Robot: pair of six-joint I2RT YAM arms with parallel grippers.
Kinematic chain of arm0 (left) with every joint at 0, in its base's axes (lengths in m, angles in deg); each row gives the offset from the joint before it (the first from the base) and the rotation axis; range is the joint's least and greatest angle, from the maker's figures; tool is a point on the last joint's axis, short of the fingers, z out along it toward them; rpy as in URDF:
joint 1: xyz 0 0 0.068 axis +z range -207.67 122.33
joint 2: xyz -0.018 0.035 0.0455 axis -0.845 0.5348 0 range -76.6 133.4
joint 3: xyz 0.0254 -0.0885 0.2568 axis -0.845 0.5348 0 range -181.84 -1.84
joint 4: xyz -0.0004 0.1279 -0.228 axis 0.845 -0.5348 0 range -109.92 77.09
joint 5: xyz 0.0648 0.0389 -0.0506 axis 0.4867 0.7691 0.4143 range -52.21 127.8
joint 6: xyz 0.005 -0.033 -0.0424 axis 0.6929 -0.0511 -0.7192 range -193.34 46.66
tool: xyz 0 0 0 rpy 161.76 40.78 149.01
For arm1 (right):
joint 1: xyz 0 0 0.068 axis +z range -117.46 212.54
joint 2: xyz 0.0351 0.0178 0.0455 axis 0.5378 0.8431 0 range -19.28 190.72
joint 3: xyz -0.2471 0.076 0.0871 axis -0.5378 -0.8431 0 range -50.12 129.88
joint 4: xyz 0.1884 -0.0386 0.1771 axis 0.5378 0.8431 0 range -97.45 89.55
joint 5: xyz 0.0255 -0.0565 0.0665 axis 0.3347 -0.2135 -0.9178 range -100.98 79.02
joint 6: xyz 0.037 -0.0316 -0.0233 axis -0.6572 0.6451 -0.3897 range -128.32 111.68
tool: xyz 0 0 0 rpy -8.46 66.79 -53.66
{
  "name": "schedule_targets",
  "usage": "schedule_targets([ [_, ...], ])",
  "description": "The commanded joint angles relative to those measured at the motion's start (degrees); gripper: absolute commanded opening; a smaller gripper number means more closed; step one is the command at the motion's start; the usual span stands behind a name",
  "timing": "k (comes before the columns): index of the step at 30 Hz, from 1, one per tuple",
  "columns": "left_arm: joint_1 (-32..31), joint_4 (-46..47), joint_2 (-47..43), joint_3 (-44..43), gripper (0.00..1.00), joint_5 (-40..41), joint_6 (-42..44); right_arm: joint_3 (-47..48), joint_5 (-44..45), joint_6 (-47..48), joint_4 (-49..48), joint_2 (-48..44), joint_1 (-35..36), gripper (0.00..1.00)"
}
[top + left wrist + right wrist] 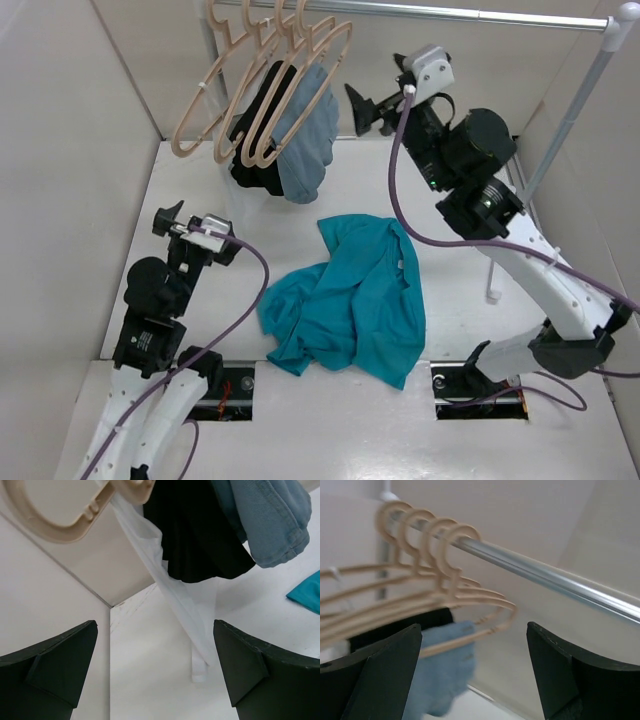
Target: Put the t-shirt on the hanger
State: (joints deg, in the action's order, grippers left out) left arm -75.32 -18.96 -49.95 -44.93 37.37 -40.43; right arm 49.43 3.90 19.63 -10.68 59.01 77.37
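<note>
left claw (155,632) is held well above the near-left of the table (190,190); jaws spread fully wide, nothing between them, touching nothing; it looks toward the hanging clothes; t-shirt (350,300) lies crumpled on the table centre, between the two arms; teal, white neck label (399,265) near its right edge; neither claw is on it; its far edge sits near the hanging garments but clear of them; right claw (475,635) is raised at the far right, well apart from the t-shirt; jaws wide apart, empty, aimed at the rack; the hanger (462,529) closest to it hangs just ahead of the fingertips, not gripped, contact not visible; three more tan hangers (415,517) hook in a row beside it on the metal rail (545,577); black garment (262,150) and grey-blue garment (310,140) hang below the hangers; cannot tell which hanger carries which.
</note>
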Motion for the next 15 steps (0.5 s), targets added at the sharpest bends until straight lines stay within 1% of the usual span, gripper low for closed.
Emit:
schedule_targets([
  [1,-0.37,0.50,-2.74,-0.41,1.00,4.21,-5.39,6.70,-5.91,-14.72,3.14,5.81,2.36,0.90],
  [3,-1.77,-0.28,-3.28,-0.41,1.00,5.52,-5.92,10.82,-7.40,-19.48,3.14,7.93,2.89,0.91],
  [4,-1.77,-0.28,-3.28,-0.41,1.00,5.52,-5.92,12.06,-8.19,-24.38,3.14,10.29,2.89,1.00],
  [6,-2.57,-1.08,-3.28,0.19,1.00,6.23,-6.80,14.70,-11.34,-28.37,3.14,12.94,2.89,1.00],
  [7,-2.57,-1.08,-3.28,1.07,1.00,6.23,-6.80,17.23,-12.23,-29.69,3.14,14.43,2.89,1.00],
  [8,-3.09,-1.08,-3.80,1.08,1.00,6.23,-6.80,18.22,-12.24,-33.01,3.14,16.88,2.89,1.00],
  [11,-3.09,-1.08,-4.33,2.48,1.00,6.23,-7.50,18.75,-9.44,-40.13,3.14,18.92,2.89,1.00],
  [15,-3.62,-1.08,-5.38,3.01,1.00,6.23,-8.03,18.75,-4.16,-43.06,3.14,19.54,2.89,1.00],
])
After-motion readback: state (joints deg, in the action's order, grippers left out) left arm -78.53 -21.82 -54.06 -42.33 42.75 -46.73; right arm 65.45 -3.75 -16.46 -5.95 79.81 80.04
